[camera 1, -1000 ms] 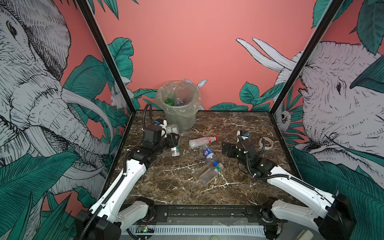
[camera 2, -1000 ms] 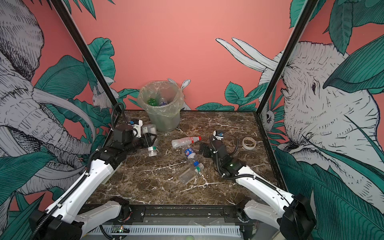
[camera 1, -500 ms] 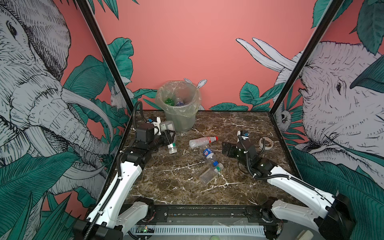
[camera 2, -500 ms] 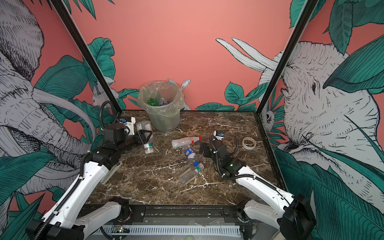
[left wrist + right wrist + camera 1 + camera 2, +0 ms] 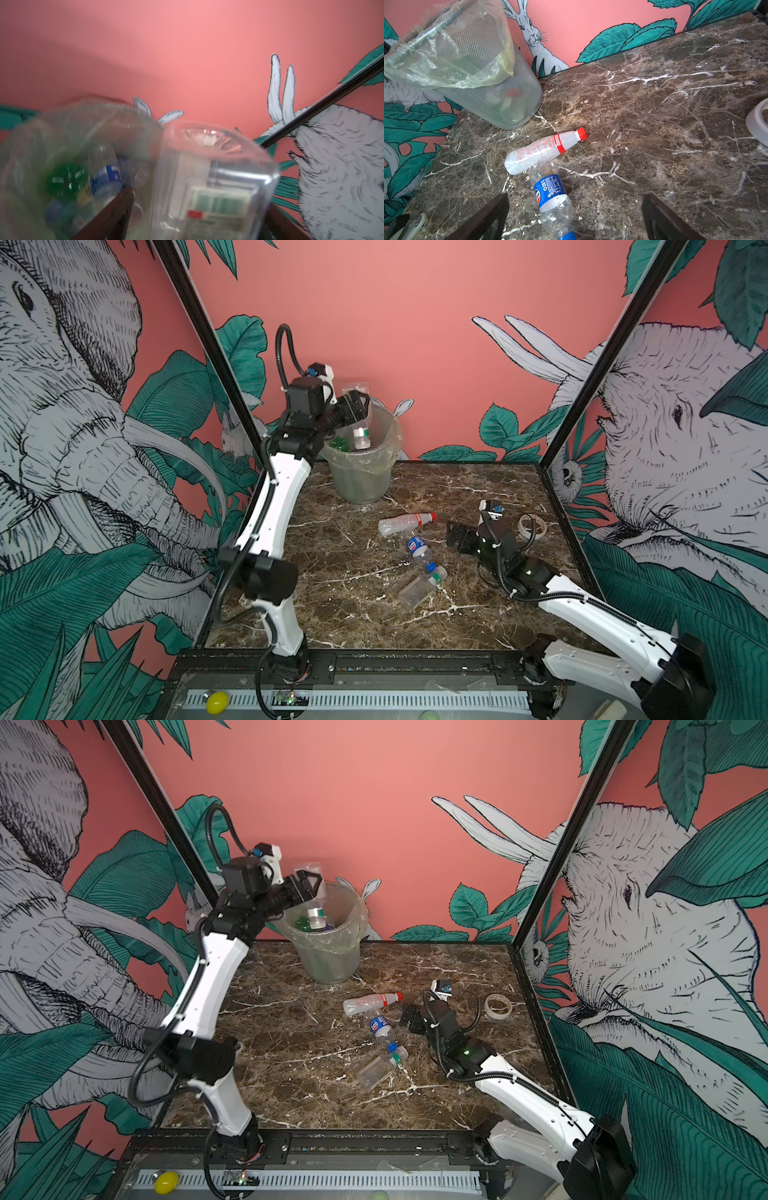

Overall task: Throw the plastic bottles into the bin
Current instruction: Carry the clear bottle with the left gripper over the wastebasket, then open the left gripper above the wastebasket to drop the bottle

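Bin (image 5: 361, 477) behind bottles (image 5: 405, 524) on table (image 5: 332, 614); tape (image 5: 532, 526) right.

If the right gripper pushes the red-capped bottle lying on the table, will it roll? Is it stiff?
Probably it rolls: the red-capped bottle lies on its side. It looks empty and dented, so likely light and soft. The blue-labelled bottle seemingly touching it may shift.

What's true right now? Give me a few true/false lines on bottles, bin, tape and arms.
1. Three bottles lie on the table. True: red-capped bottle, blue-label bottle, green-capped bottle.
2. The right gripper holds the red-capped bottle. False: its fingers are open and empty.
3. The tape roll is in the bin. False: it lies on the table.
4. A clear bottle is cap-down over the bin, at the left gripper. True.
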Action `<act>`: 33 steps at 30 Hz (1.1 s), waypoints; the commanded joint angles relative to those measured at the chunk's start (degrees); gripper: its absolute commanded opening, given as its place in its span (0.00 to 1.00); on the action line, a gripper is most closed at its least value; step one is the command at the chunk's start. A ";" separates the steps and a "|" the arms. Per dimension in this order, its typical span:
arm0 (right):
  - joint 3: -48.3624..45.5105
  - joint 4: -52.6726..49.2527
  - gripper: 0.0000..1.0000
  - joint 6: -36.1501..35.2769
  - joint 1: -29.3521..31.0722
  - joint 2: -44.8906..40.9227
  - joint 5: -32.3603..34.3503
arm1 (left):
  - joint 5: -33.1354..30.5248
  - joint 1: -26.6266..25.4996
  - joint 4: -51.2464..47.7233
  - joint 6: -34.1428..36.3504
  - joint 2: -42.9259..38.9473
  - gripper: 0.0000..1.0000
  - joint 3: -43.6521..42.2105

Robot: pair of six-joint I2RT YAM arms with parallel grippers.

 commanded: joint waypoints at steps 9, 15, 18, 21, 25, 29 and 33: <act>0.12 -6.26 0.99 0.71 -0.21 -8.38 4.21 | 3.55 1.71 2.06 -3.59 -11.14 1.00 -6.88; 0.81 -9.41 0.99 -0.50 -0.22 -9.45 4.55 | 5.61 1.71 6.09 -0.37 -22.99 1.00 -20.44; 0.89 -10.30 0.99 -0.08 -0.23 -9.46 3.84 | 6.88 1.71 4.94 1.95 -26.58 0.99 -25.93; 1.64 -12.28 0.99 0.02 -0.22 -9.72 3.48 | 6.11 1.71 6.52 3.24 -31.56 0.99 -35.00; 1.76 -14.20 0.99 0.99 -0.22 -10.06 3.61 | 3.17 1.71 9.73 4.68 -38.01 1.00 -45.20; 1.78 -15.67 0.99 3.09 -0.24 -9.72 3.31 | 0.62 1.71 4.18 4.28 -40.14 0.99 -47.67; 2.18 -16.17 0.99 5.81 -0.22 -8.71 2.00 | 3.25 1.71 3.09 4.77 -41.59 1.00 -51.82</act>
